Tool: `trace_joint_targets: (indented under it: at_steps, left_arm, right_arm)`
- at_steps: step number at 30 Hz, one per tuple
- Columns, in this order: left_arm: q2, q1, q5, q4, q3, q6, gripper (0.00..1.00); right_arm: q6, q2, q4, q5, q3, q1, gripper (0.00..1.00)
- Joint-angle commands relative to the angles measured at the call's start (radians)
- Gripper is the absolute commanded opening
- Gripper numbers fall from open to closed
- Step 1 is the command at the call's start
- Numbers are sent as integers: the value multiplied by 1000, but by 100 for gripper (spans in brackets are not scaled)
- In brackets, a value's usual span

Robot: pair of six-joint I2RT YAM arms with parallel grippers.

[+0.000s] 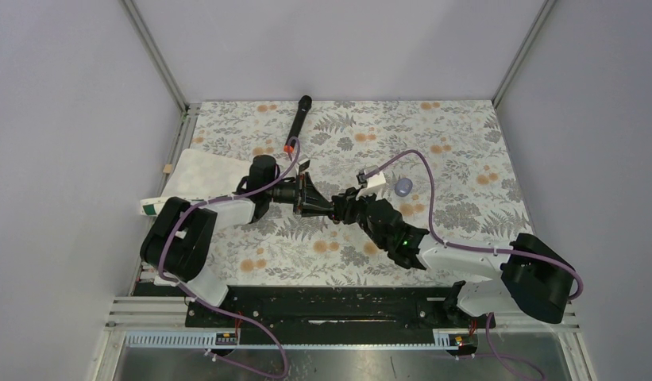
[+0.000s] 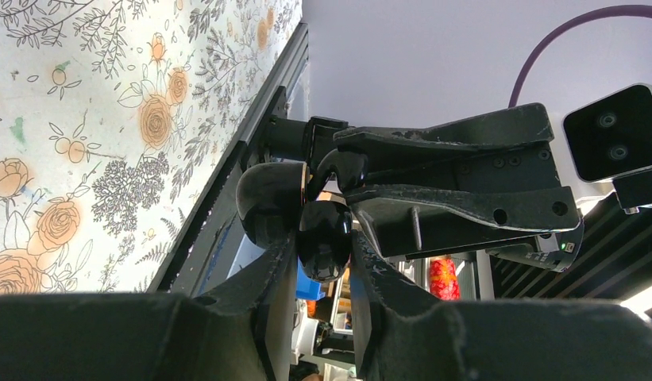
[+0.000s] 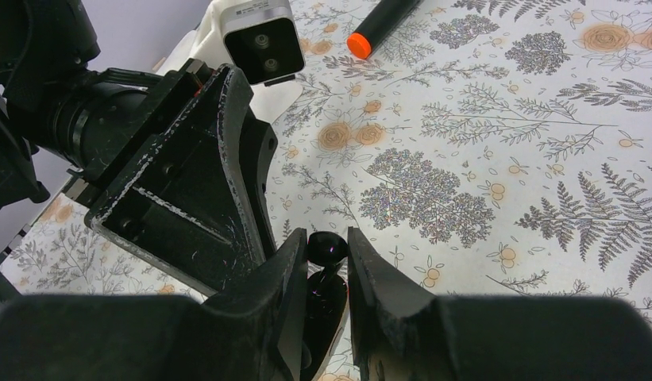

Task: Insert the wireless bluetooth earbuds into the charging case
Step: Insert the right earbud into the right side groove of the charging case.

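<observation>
My left jaws are clenched on the charging case [image 2: 322, 238], a small glossy black pebble with rounded sides that throws back bright highlights. Its lid [image 2: 268, 202] stands swung open beside the body, a smooth black dome with a thin orange-tinted line along its rim. In the top view the case is held up off the desk [image 1: 465, 143], about mid-desk, where the 2 arms meet nose to nose.

My right jaws are grasping the 1 earbud [image 3: 326, 248] I can make out, a tiny shiny black bead pinched at the very tips. It sits right at the case's open mouth, just beside the lid; I cannot tell whether it touches the case yet. The jaw fingers on both sides are matte black plastic, scuffed and scratched pale along their edges.

The desk wears a printed cover of grey ferns and orange flowers. Near the far edge lies a handheld microphone, a slim black stick with an orange-red end. A flat white pad [image 1: 202, 176] with rounded corners sits at the left edge, and a small bluish-grey lump [image 1: 403, 187] lies just beyond the right arm, near a looping purple cable [image 1: 422, 171].
</observation>
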Motion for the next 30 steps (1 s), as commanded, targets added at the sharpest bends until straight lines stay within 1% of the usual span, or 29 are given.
trace_joint_targets:
  at_steps: [1, 3, 6, 11, 14, 17, 22, 26, 28, 30]
  left_arm:
    - [3, -5, 46, 128, -7, -40, 0]
    - [10, -5, 50, 181, -16, -80, 0]
    - [33, -6, 54, 358, -37, -194, 0]
    - [103, -5, 54, 721, -70, -474, 0]
    - [144, -5, 42, 860, -77, -565, 0]
    - [161, -5, 36, 889, -80, -581, 0]
    - [162, -4, 33, 884, -79, -575, 0]
    - [162, -4, 39, 881, -85, -569, 0]
    - [161, -4, 48, 873, -89, -561, 0]
    - [158, -2, 53, 861, -98, -550, 0]
  right_arm:
    - [-21, 14, 45, 27, 29, 8, 2]
    - [-27, 19, 60, 28, 22, 10, 1]
    - [-44, 29, 80, 35, 12, 15, 1]
    - [-91, 33, 117, 44, -12, 30, 0]
    - [-124, 36, 179, 23, -49, 37, 0]
    - [-137, 27, 249, -2, -86, 37, 0]
    - [-145, 5, 234, -22, -96, 38, 0]
    - [-159, -22, 260, -40, -113, 38, 0]
    - [-192, -31, 324, -76, -139, 38, 0]
    - [-238, -29, 457, -119, -201, 37, 0]
